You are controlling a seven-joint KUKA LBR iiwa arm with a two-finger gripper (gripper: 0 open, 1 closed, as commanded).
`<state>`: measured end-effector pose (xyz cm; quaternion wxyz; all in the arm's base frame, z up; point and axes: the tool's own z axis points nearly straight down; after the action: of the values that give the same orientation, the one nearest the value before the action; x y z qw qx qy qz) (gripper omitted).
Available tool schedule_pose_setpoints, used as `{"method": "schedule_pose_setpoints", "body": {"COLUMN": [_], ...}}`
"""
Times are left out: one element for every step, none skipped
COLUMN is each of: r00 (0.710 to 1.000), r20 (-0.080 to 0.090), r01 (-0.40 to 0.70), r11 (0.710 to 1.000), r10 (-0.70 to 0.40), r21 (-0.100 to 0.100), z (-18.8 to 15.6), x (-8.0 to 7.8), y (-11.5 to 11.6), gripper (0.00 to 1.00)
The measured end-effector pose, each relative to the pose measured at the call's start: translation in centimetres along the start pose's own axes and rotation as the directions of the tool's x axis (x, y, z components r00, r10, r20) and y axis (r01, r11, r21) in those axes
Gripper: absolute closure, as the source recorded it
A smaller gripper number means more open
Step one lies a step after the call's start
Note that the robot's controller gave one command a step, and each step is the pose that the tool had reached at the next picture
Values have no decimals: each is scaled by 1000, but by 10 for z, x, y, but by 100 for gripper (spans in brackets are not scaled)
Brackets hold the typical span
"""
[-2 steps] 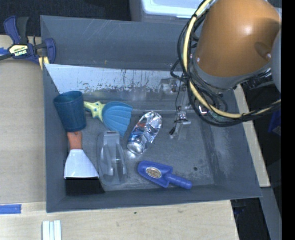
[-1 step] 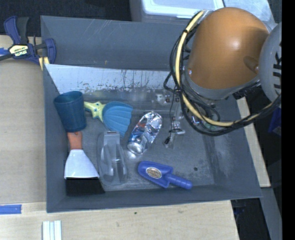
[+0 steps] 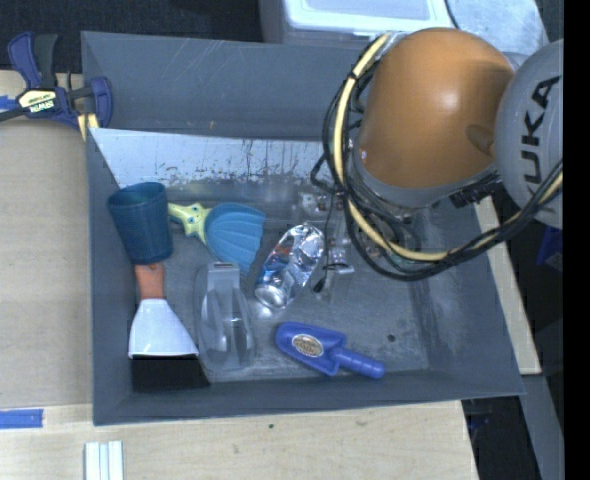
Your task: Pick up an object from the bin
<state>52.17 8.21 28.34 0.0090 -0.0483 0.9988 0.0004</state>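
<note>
One claw (image 3: 326, 256) hangs low in the middle of the grey metal bin (image 3: 225, 83). It sits under the robot's big round orange cover (image 3: 430, 108) and its loops of yellow and black cable (image 3: 375, 253). The cover hides most of the claw, so I cannot tell if it is apart or together. I can see nothing clamped in it.

Right by the claw's left side lies a shiny, crumpled silver foil packet (image 3: 290, 258). It sits in the middle of the bin floor and looks like the thing to pick. Foil is slippery and squashy. I think a hard squeeze could crush it and let it slide out. The claw could also pinch just a loose corner, and then the packet might rip or drop on the way up.

The cable loops hang low beside the claw, so they might brush the foil and nudge it away.

Just left of the foil, and a bit nearer, is a clear see-through plastic piece (image 3: 225, 318). A push on the foil could shove the two together, and both might get grabbed at once.

Near the foil, on the near side, lies a flat blue plastic tool with a gold oval on it (image 3: 325, 350). A claw that comes down too near could bump it.

Left and farther back is a light blue ribbed plastic shell shape with a yellow handle (image 3: 230, 230). Past it on the left are a dark blue plastic cup (image 3: 140, 218) and a white and black scraper with an orange handle (image 3: 160, 333). Those two are well apart from the claw, so I think they are safe.
</note>
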Motion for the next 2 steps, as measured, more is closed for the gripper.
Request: {"method": "schedule_pose_setpoints", "body": {"r00": [1000, 1000], "r20": [6, 6], "r01": [6, 6], "r11": [1000, 1000], "r10": [-6, -6], "r21": [0, 0], "z": [-45, -45], "x": [-81, -81], "y": [1, 2], "gripper": [100, 100]}}
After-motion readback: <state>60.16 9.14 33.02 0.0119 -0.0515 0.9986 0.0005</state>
